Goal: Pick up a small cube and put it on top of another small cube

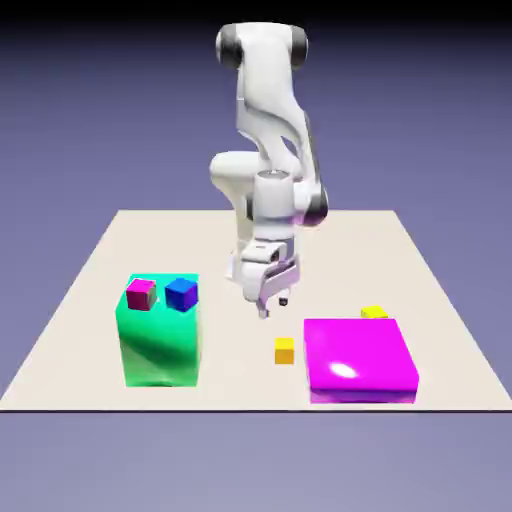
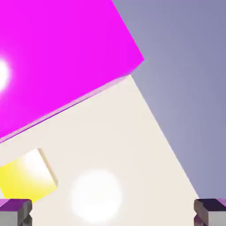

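Not everything is stacked yet. The small cube [image 1: 285,351], orange-yellow, sits alone on the table [image 1: 90,300] at lower centre of the exterior view, just left of the big magenta block [image 1: 360,360]. The gripper [image 1: 272,302] hangs above and slightly left of it, pointing down from a bent white arm, fingers spread wide and empty. Grasping, lifting and placing all seem left to do.

Everything I see is sharp, edge to edge, but unevenly bright; a white glare spot sits on the magenta block [image 1: 360,360] in the exterior view; my hand view shows a round glare on the table [image 2: 95,194], and the yellow cube [image 2: 26,180] looks washed out.
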Robot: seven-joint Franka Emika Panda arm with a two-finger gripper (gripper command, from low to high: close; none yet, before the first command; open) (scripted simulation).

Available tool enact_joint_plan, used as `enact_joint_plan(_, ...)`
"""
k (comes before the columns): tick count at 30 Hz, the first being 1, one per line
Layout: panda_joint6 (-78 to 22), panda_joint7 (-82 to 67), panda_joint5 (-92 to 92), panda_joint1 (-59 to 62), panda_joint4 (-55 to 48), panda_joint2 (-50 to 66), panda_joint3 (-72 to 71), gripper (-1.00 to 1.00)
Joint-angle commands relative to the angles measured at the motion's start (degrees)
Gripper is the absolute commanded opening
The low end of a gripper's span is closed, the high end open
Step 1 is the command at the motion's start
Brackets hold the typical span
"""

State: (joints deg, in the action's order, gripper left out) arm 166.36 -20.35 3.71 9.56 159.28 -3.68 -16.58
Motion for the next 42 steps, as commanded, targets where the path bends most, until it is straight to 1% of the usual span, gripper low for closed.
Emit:
enact_joint_plan(1, -0.3, -2.5, 0.1, 0.5, -0.1, 1.2, -0.7, 0.00)
enact_joint_plan(8, -2.3, -19.1, 1.1, 3.2, -0.5, 8.8, -5.0, 0.00)
enact_joint_plan(9, -2.3, -19.1, 1.1, 3.2, -0.5, 8.8, -5.0, 0.00)
enact_joint_plan(16, 9.2, -12.9, -7.6, -5.9, -3.5, 23.3, 5.9, 0.00)
enact_joint_plan(17, 9.7, -12.6, -7.9, -6.3, -3.6, 23.8, 6.3, 0.00)
enact_joint_plan(18, 9.7, -12.6, -7.9, -6.3, -3.6, 23.8, 6.3, -1.00)
enact_joint_plan(19, 9.7, -12.6, -7.9, -6.3, -3.6, 23.8, 6.3, -1.00)
enact_joint_plan(26, -1.9, -18.8, 0.8, 2.9, -0.6, 9.3, -4.6, -1.00)
enact_joint_plan(28, -2.3, -19.1, 1.1, 3.2, -0.5, 8.8, -5.0, -1.00)
enact_joint_plan(42, -26.8, 5.7, -4.9, -11.1, -16.2, -2.3, 24.0, -1.00)
